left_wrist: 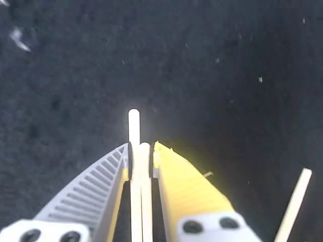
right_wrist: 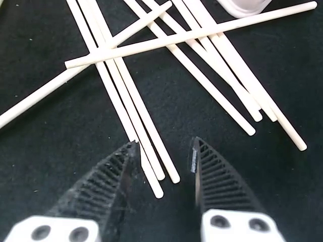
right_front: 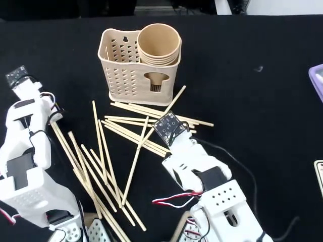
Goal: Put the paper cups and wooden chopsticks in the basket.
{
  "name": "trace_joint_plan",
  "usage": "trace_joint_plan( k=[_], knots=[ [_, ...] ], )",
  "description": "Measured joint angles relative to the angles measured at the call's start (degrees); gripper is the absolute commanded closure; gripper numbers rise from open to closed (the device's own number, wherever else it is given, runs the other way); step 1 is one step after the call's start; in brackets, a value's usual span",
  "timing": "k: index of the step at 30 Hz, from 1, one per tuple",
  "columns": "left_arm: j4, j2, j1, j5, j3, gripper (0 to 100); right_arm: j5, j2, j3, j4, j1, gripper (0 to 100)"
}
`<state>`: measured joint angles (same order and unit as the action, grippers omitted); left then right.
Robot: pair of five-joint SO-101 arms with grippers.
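My left gripper (left_wrist: 141, 148) is closed tight on a pair of chopsticks (left_wrist: 133, 126). They run side by side between the jaws, and one tip pokes out a little past the other over the black table (right_front: 242, 101). A single stick (left_wrist: 295, 201) lies just off to one side. My right gripper (right_wrist: 162, 151) is low over the table with its jaws spread about halfway and nothing in them. The near ends of three chopsticks (right_wrist: 152, 161) lie in the gap, closer to one finger than the other. Before I close, I would shift sideways until those ends are centred, so both pads press evenly and no stick squirts out. I would also bite a little further up from the tips for a firmer hold. Beyond them other sticks cross over the same bundle, so I judge a straight lift would drag the top ones along. Sliding the bundle back toward me first should free it. Farther out, the loose chopsticks (right_front: 101, 166) are scattered across the table between my two arms. Past them stands the basket (right_front: 121, 75), upright, with the paper cups (right_front: 159, 43) already stacked in one end and the other end open. That open end is where I would drop the sticks, tips down, and I would let go only once they are well inside the rim.
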<state>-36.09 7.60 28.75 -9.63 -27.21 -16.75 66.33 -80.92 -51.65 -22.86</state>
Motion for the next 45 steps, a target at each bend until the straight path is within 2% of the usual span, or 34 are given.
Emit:
trace_joint_plan(
  k=[6, 9, 15, 21, 24, 30, 39, 45],
  knots=[
    [-0.6, 0.0, 2.0, 0.0, 0.3, 92, 0.0, 0.0, 0.0, 0.0, 0.0, 82.8],
    [-6.3, 0.0, 2.2, 0.0, 1.0, 91, 0.0, 0.0, 0.0, 0.0, 0.0, 82.8],
    [-17.6, 0.0, 2.5, 4.3, 3.0, 79, 0.0, 0.0, 0.0, 0.0, 0.0, 82.8],
    [-23.1, 0.0, 2.3, 5.0, 4.3, 79, 0.0, 0.0, 0.0, 0.0, 0.0, 82.8],
    [-25.2, 0.0, 0.9, 5.1, 4.3, 82, 0.0, 0.0, 0.0, 0.0, 0.0, 82.8],
    [-20.3, -0.2, -1.6, 5.1, 1.8, 98, 0.0, 0.0, 0.0, 0.0, 0.0, 82.8],
    [-17.1, -0.6, -2.1, 4.3, 0.2, 97, 0.0, 0.0, 0.0, 0.0, 0.0, 82.8],
    [-12.8, -0.1, -1.8, -6.1, 7.1, 97, 0.0, 0.0, 0.0, 0.0, 0.0, 82.8]
  ],
)
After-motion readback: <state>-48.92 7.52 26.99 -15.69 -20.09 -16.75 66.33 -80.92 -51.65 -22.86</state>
